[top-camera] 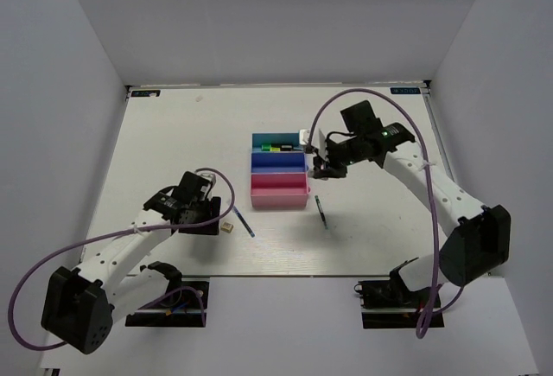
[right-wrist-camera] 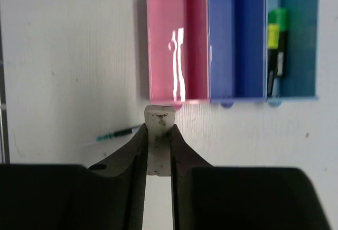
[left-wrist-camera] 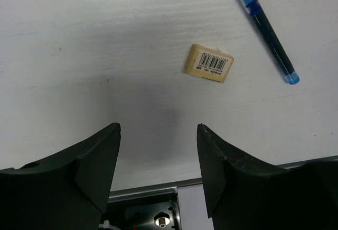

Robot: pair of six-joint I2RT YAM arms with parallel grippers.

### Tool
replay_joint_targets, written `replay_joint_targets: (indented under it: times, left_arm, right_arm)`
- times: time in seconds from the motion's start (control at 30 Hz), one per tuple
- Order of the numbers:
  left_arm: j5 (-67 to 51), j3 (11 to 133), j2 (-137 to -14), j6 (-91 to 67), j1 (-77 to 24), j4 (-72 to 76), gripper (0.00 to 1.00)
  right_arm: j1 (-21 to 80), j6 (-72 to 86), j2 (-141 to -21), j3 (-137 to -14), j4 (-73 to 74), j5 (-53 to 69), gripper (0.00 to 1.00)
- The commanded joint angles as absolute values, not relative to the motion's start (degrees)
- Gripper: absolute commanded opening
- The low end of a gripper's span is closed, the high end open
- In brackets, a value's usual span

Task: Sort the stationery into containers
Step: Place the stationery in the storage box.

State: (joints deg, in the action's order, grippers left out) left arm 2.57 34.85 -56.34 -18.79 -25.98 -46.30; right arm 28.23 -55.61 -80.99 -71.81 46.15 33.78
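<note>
1. Right pincer [right-wrist-camera: 158, 135] is closed tight on a small whitish-grey eraser block [right-wrist-camera: 159, 119]. The block sits upright between the two fingers and its top end pokes out past the tips.
2. In the right wrist view that pincer is just off the short end of the pink tray [right-wrist-camera: 174, 39]. In the top view it is at the right end of the tray row.
3. The trays stand side by side, touching: pink, blue tray [right-wrist-camera: 235, 39], teal tray [right-wrist-camera: 301, 39].
4. Yellow-green highlighter [right-wrist-camera: 273, 37] lies inside the teal tray. The pink and blue trays show only bare floor.
5. Dark-green pen [top-camera: 321, 212] lies on the white counter [top-camera: 173, 151], right of the pink tray and apart from it.
6. Left pincer [left-wrist-camera: 158, 129] is wide open with nothing between the fingers, low over the counter.
7. Tan eraser [left-wrist-camera: 209, 63] with a barcode label lies flat just ahead of the left pincer, not touched.
8. Blue pen [left-wrist-camera: 266, 29] lies just beside the tan eraser, slanted, not touching it.
</note>
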Motion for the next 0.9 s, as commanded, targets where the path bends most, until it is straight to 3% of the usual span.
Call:
replay_joint_targets:
  times: [0.0,0.23,0.57,0.7,0.87]
  left_arm:
    - [0.09,35.95,-57.83,-21.62,-25.66,-46.50,0.70]
    - [-2.28,35.16,-58.45,-22.24,-25.75,-45.62,0.70]
    - [-2.55,35.86,-61.35,-26.71,-25.75,-45.09,0.70]
    - [-1.50,34.81,-62.05,-32.15,-25.84,-44.12,0.70]
    - [-0.97,34.28,-62.40,-37.60,-25.75,-42.45,0.70]
  right_arm:
    - [31.81,-50.81,-86.21,-77.15,44.06,38.34,0.00]
    - [36.82,-42.10,-99.21,-86.82,27.71,23.58,0.00]
    - [38.31,-47.28,-107.58,-90.09,24.78,13.80,0.00]
    - [37.88,-47.99,-108.28,-89.91,26.97,15.81,0.15]
    - [37.71,-47.03,-108.37,-89.12,28.30,16.79,0.21]
